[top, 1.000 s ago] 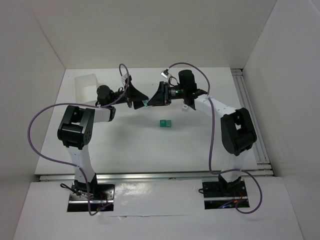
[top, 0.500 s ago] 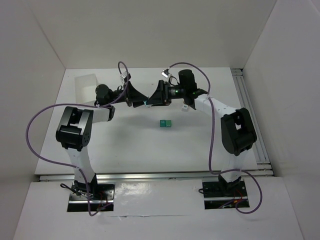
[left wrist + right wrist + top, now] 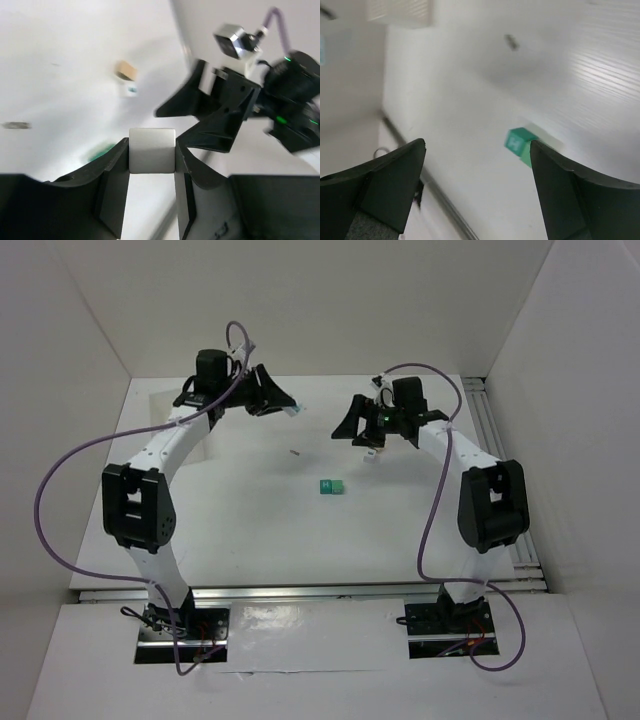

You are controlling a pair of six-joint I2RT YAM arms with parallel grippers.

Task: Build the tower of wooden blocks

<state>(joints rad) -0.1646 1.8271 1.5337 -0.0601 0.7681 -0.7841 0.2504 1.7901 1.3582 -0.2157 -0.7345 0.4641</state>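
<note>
L jaws clamped a small white wooden cube (image 3: 152,150) at their tips, above the desk (image 3: 250,530); R jaws were apart, empty. Teal-green wooden cube (image 3: 331,486) sat mid-desk. Risk: tip-only grip, so white cube could slip/twist on placing.

This is a robotics lab, set up as a closed test cell rather than any home or shop. Plain white panels (image 3: 300,310) box in a white worktop (image 3: 250,530) on three sides. Two small robot arms, the left arm (image 3: 135,510) and the right arm (image 3: 490,505), rise from metal base plates (image 3: 180,625) at the near edge, just behind an aluminium rail (image 3: 300,591). Purple cables (image 3: 38,508) loop loosely alongside both arms. A tiny, toy-like teal-green cube (image 3: 331,486) lies on the worktop. The lighting is even and the surfaces bare and white.
</note>
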